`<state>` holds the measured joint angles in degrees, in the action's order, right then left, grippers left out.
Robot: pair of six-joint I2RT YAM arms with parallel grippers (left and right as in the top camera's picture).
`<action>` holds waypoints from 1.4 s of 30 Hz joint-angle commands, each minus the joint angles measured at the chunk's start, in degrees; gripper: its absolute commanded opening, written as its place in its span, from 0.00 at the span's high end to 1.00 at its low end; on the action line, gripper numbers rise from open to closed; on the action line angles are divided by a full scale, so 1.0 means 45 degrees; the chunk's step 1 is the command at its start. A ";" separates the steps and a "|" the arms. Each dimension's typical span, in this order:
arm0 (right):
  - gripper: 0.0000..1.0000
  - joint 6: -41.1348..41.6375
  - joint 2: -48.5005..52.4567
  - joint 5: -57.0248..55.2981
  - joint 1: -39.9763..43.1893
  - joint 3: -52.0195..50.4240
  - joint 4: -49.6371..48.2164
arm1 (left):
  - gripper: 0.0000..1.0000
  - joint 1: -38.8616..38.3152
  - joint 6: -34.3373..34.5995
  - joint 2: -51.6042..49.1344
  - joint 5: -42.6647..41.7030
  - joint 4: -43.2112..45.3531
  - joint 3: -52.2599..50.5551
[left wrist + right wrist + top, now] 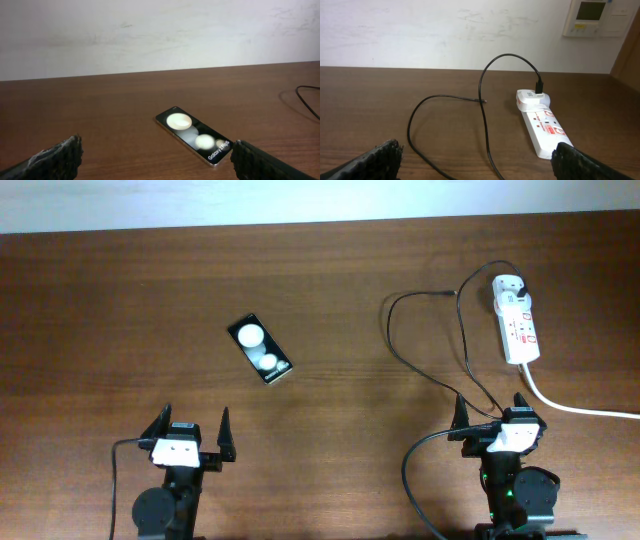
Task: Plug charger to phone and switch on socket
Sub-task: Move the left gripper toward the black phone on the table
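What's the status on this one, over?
Left gripper, right gripper: both open, empty. Phone lying flat, uncabled. Charger plugged into socket, tip lying loose. Nothing blocking.

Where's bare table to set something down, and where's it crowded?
Free: table left of the phone, and between phone and the charger cable. Crowded: right side, with the cable's loops, the power strip and its white cord.

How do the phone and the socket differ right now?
The phone is black and short; the socket is white and longer. The phone lies diagonally, left of centre; the socket sits at the far right. The charger runs into the socket; the phone has nothing plugged in. Both lie flat on the table.
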<state>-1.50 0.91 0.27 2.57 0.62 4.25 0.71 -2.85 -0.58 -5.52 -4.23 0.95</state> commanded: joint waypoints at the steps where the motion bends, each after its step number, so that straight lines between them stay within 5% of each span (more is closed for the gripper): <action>1: 0.01 0.0053 -0.0136 0.0121 -0.0068 -0.0068 0.0058 | 0.01 -0.0073 -0.0155 0.0063 0.0146 0.0019 -0.0097; 35: 0.01 0.0053 -0.0136 0.0121 -0.0068 -0.0068 0.0058 | 0.01 -0.0073 0.0058 0.0063 0.0520 0.0515 -0.0058; 42: 0.01 0.0053 -0.0136 0.0121 -0.0068 -0.0068 0.0058 | 0.01 -0.0073 0.0151 -0.0233 0.0529 -0.0389 0.1433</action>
<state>-1.50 0.91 0.27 2.57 0.62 4.25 0.71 -2.59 -0.62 -3.99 -3.86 2.83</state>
